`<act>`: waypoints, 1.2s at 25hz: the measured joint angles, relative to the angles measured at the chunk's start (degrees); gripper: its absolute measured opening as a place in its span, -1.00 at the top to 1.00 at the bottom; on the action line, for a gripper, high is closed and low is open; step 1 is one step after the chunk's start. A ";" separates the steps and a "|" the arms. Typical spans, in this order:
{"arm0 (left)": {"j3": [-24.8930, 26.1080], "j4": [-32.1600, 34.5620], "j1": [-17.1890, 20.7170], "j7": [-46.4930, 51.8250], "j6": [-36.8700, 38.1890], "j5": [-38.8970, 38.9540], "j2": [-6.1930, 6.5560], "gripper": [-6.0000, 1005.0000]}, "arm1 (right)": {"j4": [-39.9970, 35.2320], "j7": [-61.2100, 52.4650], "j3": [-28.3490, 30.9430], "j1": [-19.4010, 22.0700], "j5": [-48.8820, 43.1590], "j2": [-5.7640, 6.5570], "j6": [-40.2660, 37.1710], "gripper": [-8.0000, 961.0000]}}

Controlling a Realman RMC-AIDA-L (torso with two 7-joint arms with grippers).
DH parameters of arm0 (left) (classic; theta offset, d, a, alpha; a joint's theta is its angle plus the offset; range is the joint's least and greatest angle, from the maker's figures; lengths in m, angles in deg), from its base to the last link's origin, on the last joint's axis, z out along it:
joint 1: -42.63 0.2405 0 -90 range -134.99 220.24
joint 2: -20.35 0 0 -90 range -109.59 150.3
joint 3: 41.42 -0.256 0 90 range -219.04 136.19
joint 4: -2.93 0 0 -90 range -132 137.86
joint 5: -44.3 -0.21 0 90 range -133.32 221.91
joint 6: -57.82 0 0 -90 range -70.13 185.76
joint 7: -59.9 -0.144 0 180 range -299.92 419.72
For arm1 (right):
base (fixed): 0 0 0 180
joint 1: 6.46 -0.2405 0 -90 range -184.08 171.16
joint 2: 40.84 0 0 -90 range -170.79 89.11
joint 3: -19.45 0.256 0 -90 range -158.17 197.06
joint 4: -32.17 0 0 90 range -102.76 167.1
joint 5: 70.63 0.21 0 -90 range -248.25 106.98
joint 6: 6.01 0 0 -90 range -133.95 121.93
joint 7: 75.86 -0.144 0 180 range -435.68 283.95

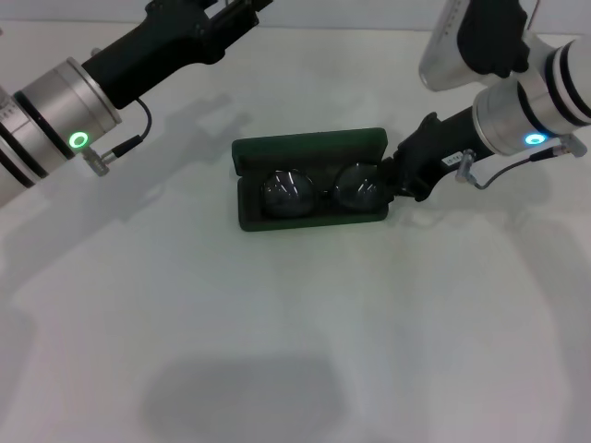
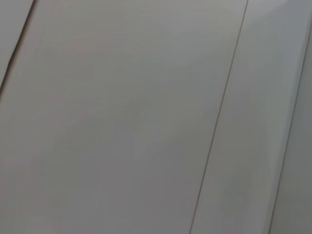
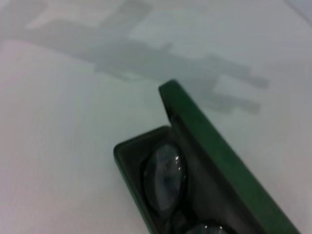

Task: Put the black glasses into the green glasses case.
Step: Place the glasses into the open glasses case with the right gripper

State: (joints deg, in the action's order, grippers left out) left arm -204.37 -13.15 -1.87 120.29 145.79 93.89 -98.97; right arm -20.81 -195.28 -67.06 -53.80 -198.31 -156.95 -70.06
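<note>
White bench (image 1: 295, 351), bare and matte, fills the whole scene. Right claw (image 1: 404, 177) sits low at the end of the green glasses case (image 1: 309, 148) — touching or just short of that end wall; cannot tell which. Whether its fingers are spread or clenched cannot be told; they are dark against dark and the wrist view does not show them.

Straight out from that claw, along its reach: the black glasses (image 1: 319, 192), still in its grip just over the case tray, lenses up, long axis running away from the claw in line with the case. Lid stands open on the far long side of the tray.

Judgement: placement looks nearly done; what is left is to lower the glasses into the tray, let go and back the claw off without dragging the case.

Left claw — far off, beyond the case, out of the head view; that arm is raised and idle. Nothing else lies near.
</note>
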 joint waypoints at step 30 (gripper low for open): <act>0.00 0.08 -0.79 -1.31 0.74 -0.03 -0.05 0.02 | 4.89 -2.56 -4.70 -4.30 -2.45 -0.08 2.53 0.62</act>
State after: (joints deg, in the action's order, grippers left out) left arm -204.37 -13.07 -2.66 118.97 146.53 93.86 -99.01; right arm -15.92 -197.85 -71.76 -58.10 -200.76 -157.03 -67.53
